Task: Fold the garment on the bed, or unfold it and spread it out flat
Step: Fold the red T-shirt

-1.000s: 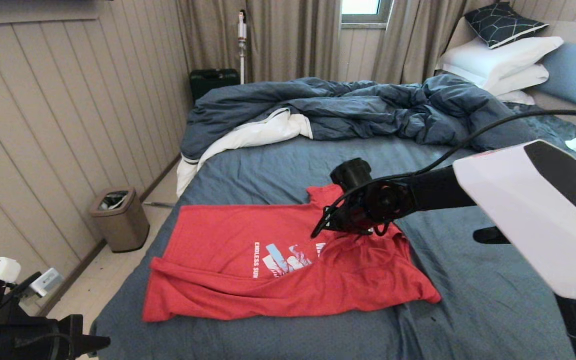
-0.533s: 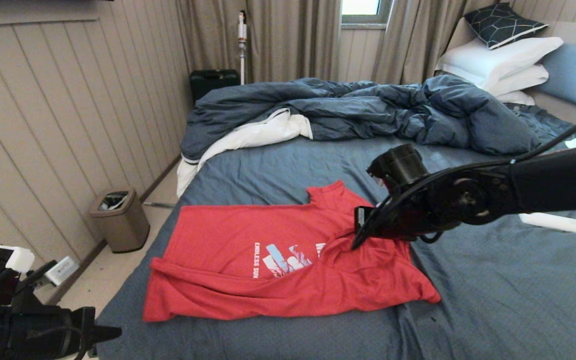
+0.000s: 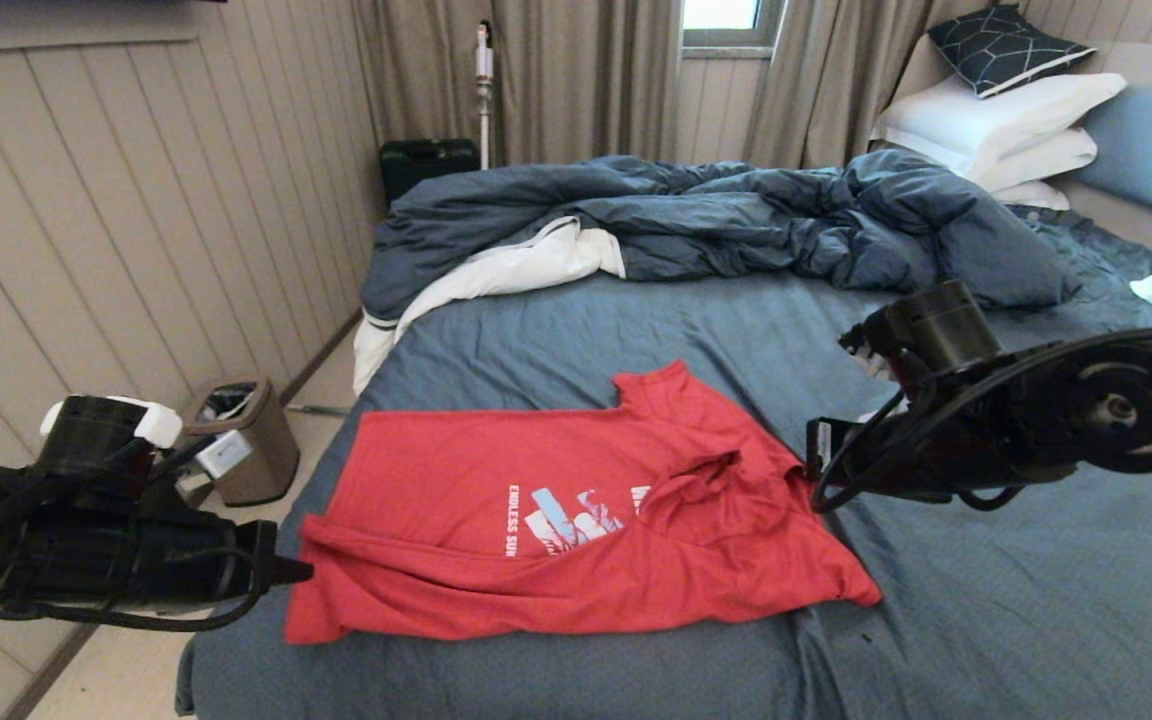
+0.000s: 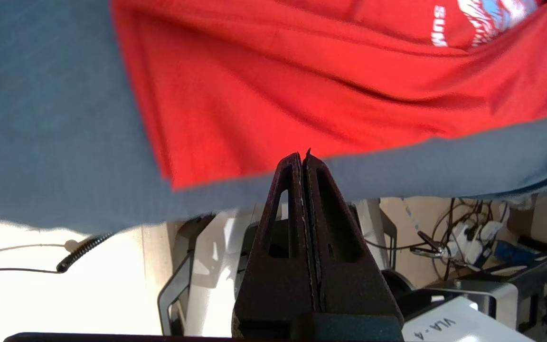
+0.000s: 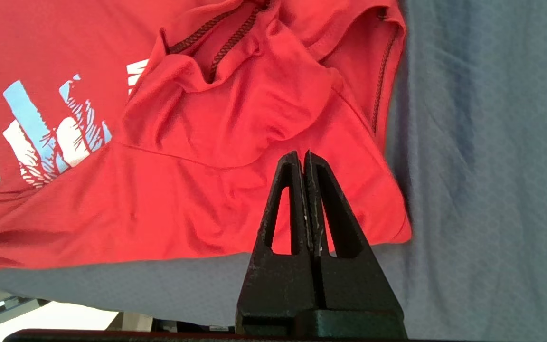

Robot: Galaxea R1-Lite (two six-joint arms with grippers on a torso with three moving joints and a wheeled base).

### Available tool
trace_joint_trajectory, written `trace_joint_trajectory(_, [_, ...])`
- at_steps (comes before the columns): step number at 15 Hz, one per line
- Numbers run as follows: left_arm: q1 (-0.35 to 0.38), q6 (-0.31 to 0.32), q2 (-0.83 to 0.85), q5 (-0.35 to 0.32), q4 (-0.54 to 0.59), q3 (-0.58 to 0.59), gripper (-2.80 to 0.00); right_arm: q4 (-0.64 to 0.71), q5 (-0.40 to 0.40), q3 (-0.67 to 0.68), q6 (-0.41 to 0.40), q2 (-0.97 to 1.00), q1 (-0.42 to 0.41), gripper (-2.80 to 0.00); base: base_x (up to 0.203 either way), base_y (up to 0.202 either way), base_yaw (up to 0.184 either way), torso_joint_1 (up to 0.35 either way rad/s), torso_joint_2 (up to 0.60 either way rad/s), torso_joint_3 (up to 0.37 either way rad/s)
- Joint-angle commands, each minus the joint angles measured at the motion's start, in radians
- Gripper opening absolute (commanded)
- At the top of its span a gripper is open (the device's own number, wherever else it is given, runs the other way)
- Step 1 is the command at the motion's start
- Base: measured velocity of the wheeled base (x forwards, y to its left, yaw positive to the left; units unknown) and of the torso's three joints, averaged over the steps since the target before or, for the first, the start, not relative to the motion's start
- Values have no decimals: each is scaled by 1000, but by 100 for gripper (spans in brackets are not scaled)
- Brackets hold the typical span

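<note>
From where I stand, the left gripper (image 3: 301, 571) pokes in at the near left edge of the bed (image 3: 986, 620), its 2 fingers pressed together and holding nothing, tip almost at the garment's (image 3: 496, 480) near left corner; the left wrist view shows that tip just short of the red hem, over a strip of bare sheet. The garment lies near the foot of the bed, its long axis running left to right across the mattress, print up, with a long fold along its near edge and the collar area bunched toward the right. Farther right, the right gripper (image 3: 818, 492) hangs just beside the garment's right edge, by the bunched collar, also closed and empty. I'd judge each gripper sits at its own end of the shirt, the left 1 nearer the hem corner.
</note>
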Motion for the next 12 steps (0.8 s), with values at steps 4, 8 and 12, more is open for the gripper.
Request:
trace_joint_trajectory(4, [-51, -1, 149, 35, -2, -68, -280, -6, 5, 5, 2, -3, 1, -280, 0, 0, 0, 0, 0, 0])
trace_joint_trajectory(8, [-64, -1, 229, 64, -2, -123, -280, -8, 7, -2, 2, 5, 1, -280, 0, 0, 0, 0, 0, 0])
trace_joint_trajectory(12, [-66, 15, 313, 99, -2, -215, -280, -11, 8, -15, 2, 30, 2, -280, 0, 0, 0, 0, 0, 0])
